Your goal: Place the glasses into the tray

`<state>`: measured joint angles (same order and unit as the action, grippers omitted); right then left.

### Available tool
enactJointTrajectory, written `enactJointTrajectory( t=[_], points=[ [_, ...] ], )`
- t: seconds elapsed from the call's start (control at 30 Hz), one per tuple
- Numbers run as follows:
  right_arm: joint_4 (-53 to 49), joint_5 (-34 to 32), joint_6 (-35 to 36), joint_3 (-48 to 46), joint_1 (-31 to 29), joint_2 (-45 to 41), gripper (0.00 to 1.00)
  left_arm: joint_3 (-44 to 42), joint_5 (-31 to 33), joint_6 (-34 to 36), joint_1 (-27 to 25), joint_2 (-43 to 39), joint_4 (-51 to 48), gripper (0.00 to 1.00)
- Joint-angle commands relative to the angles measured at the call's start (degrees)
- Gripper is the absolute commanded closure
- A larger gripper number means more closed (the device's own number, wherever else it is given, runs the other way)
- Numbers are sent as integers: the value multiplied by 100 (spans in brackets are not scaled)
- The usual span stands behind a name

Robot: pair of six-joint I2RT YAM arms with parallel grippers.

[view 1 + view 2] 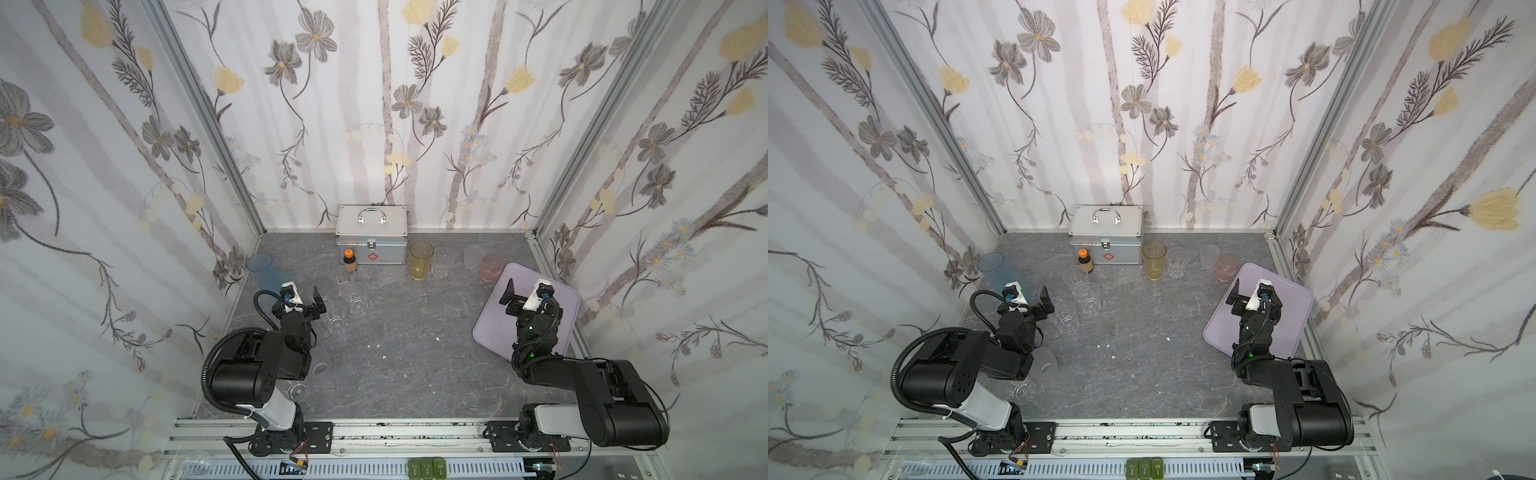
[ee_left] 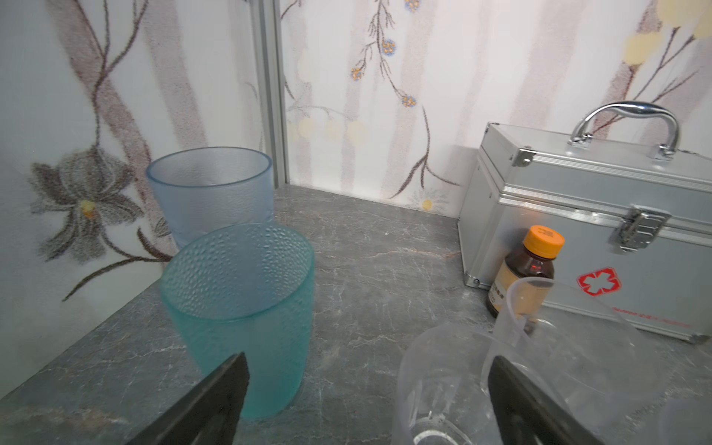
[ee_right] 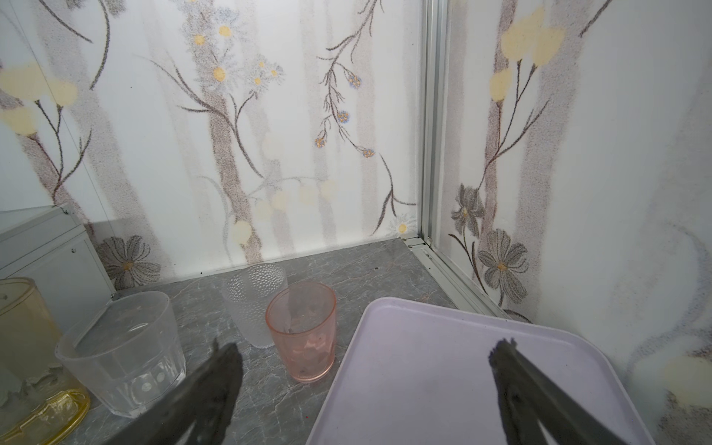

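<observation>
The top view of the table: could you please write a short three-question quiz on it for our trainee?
1. True or false: no glass stands in the lilac tray yet.
2. Which glass stands nearest the tray? A amber, B the pink glass, C blue.
3. What stands just in front of the silver case?
Key: 1 true; 2 B; 3 the small brown bottle with an orange cap.

Grey tabletop (image 1: pixel 395 374), lilac tray (image 3: pixel 443 339) partly under right pincer (image 3: pixel 366 358), pink glass (image 3: pixel 304 331) and frosted glass (image 3: pixel 254 300) ahead of it, teal glass (image 2: pixel 242 308), brown bottle (image 2: pixel 528 269), silver case (image 2: pixel 597 215) ahead of left pincer (image 2: pixel 368 360)
</observation>
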<state>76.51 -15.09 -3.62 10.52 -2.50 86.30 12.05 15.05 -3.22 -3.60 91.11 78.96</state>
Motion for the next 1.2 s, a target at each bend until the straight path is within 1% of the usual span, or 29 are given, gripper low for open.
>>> enactJointTrajectory(
  t=[0.0,0.1,0.23,0.33,0.4,0.47,0.57,0.63,0.67,0.7,0.73,0.77,0.8,0.87,0.93,1.03,1.1,1.17],
  points=[
    [2,103,-16,2,-1,3,0,12,141,-170,25,-23,88,0],
    [35,124,-16,-7,10,-34,0,-44,69,-122,8,-165,91,0],
    [-886,31,-1,189,-5,-612,0,-148,164,-104,-35,-427,71,0],
    [-1422,-79,-104,339,-18,-825,0,-199,459,-100,-110,-603,39,0],
    [-1857,-149,-124,521,-56,-977,0,-200,810,-134,-172,-747,-51,0],
    [-2813,-477,-391,906,-117,-1196,0,-174,1164,-165,-244,-995,-320,0],
    [-4977,-1317,-1252,1867,-267,-1425,0,88,1942,-264,-366,-1381,-997,0],
    [-6489,-1247,-1873,2616,-277,-1457,0,348,2705,-347,-481,-1704,-1649,0],
    [-6912,-1312,-2319,2826,-267,-1442,0,510,3025,-462,-513,-1861,-2135,0],
    [-7374,-1230,-2940,2989,-172,-1411,0,744,3474,-709,-536,-2066,-2818,0],
    [-7478,-397,-3099,3063,100,-1394,0,919,3777,-983,-537,-2206,-3368,0],
    [-7432,680,-3070,3070,351,-1397,0,1062,3943,-1259,-537,-2358,-3922,0],
    [-7442,1247,-3103,3061,458,-1396,0,1185,3935,-1435,-537,-2500,-4345,0],
    [-7617,1597,-3176,3060,431,-1452,6,1459,3716,-1650,-537,-2732,-5159,0],
    [-7969,1667,-3183,3075,258,-1523,10,1929,3578,-1686,-537,-2816,-6058,0],
    [-8610,1518,-3113,3078,-68,-1546,10,2365,3332,-1856,-537,-2833,-6675,0],
    [-8986,1508,-3111,3016,-283,-1503,10,2414,2728,-2111,-522,-3042,-6692,0],
    [-9212,1511,-3192,2867,-584,-1474,9,2341,2121,-2660,-437,-3410,-6685,0]
  ],
)
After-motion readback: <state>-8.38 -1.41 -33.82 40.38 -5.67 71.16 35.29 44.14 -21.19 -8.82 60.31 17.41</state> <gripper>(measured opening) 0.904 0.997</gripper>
